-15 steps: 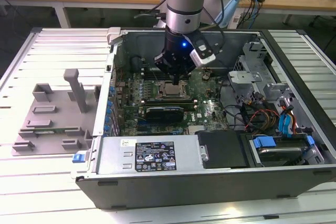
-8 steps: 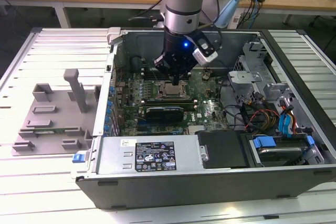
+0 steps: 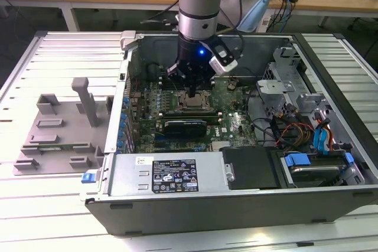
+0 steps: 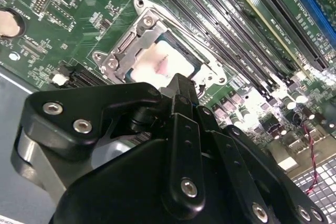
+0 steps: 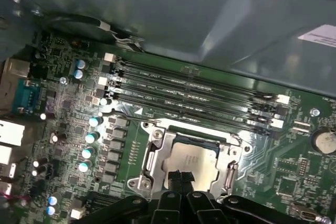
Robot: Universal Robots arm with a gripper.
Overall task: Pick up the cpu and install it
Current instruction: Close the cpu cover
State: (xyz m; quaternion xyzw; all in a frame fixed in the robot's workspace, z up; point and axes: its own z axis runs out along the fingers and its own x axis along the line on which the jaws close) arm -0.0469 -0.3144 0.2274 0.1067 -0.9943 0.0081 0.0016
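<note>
Cpu (image 5: 193, 157) lies flat inside the metal socket frame (image 5: 153, 157) of the green motherboard (image 5: 286, 179), its pale silvery top facing up. The pincer (image 5: 181, 178) hangs directly over the socket frame, black fingertips (image 4: 179, 85) pressed together at the cpu's edge. Whether they touch it, I cannot tell.

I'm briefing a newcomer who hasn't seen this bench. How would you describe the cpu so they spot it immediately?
Look inside the open computer case, at the green motherboard under the gripper. The cpu is the pale silvery square framed by a metal socket bracket, unlike the long black slots beside it.
</note>
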